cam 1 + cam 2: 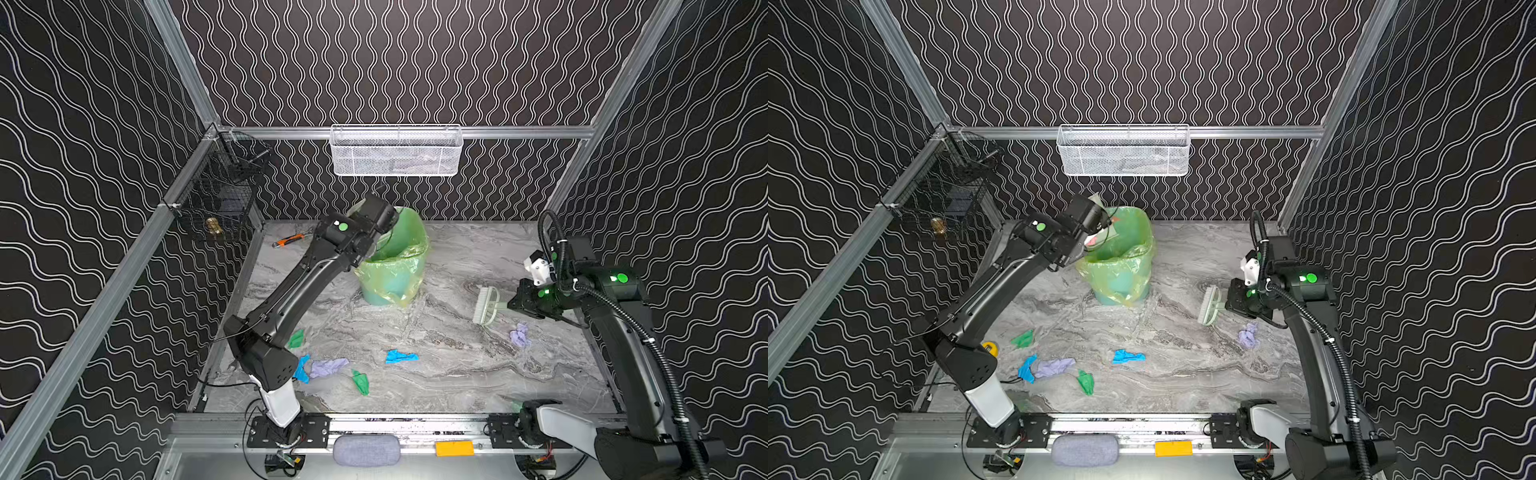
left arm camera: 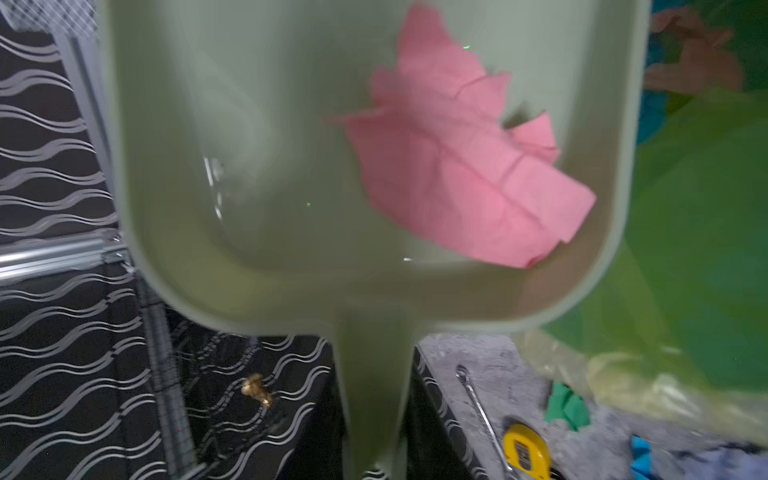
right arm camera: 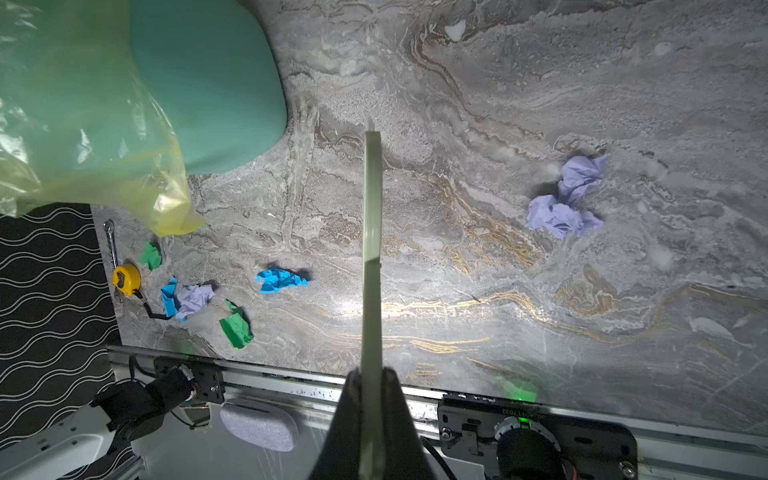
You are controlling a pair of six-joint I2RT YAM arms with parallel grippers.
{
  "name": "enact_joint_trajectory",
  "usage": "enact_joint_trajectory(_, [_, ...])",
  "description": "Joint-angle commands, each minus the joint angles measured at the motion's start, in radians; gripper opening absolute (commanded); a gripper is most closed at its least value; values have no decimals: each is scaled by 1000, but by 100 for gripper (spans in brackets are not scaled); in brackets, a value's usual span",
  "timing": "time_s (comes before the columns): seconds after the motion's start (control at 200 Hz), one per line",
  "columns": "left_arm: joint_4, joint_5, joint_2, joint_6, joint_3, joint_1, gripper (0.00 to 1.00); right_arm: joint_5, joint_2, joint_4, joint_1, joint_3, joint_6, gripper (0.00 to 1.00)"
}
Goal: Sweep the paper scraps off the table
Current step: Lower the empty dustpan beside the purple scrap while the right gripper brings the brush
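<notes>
Marbled worktop point(image 1: 478, 386) holds most paper scraps point(image 1: 401, 356) front-left, but one lilac scrap point(image 1: 520, 335) lies nearest your right jaws, clamped on the brush point(image 1: 485, 305), while your left jaws grip the dustpan point(image 2: 270, 166), pink scrap point(image 2: 457, 174) inside, over the bin point(image 1: 392, 274).
</notes>
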Motion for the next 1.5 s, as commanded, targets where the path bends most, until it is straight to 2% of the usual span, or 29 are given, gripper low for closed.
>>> enact_joint_trajectory(0.0, [195, -121, -8, 190, -57, -37, 4, -7, -2, -34, 0, 10, -14, 0])
enact_joint_trajectory(0.115, [314, -176, -36, 299, -163, -68, 3, 1, -2, -48, 0, 22, -21, 0])
enact_joint_trajectory(0.34, [380, -201, -88, 359, -253, -73, 3, 9, -31, -43, 0, -8, -17, 0])
enact_joint_trajectory(0.541, [382, -196, -116, 342, -272, -70, 3, 39, -47, -34, -1, -25, -5, 0])
enact_joint_trajectory(0.651, [336, -167, -124, 280, -227, -70, 3, 112, -54, -23, 0, -38, 16, 0])
enact_joint_trajectory(0.811, [166, -56, -112, 81, -105, -103, 4, 307, -60, -4, -3, -80, 79, 0])
enact_joint_trajectory(1.051, [-4, 178, -66, -207, 43, -233, 4, 570, -26, -38, -12, -105, 165, 0])
enact_joint_trajectory(1.301, [-4, 478, -12, -404, 28, -356, 5, 727, 37, -69, -26, -153, 266, 0])
enact_joint_trajectory(1.497, [18, 608, 3, -451, -65, -367, 5, 706, 97, -18, -78, -163, 243, 0])
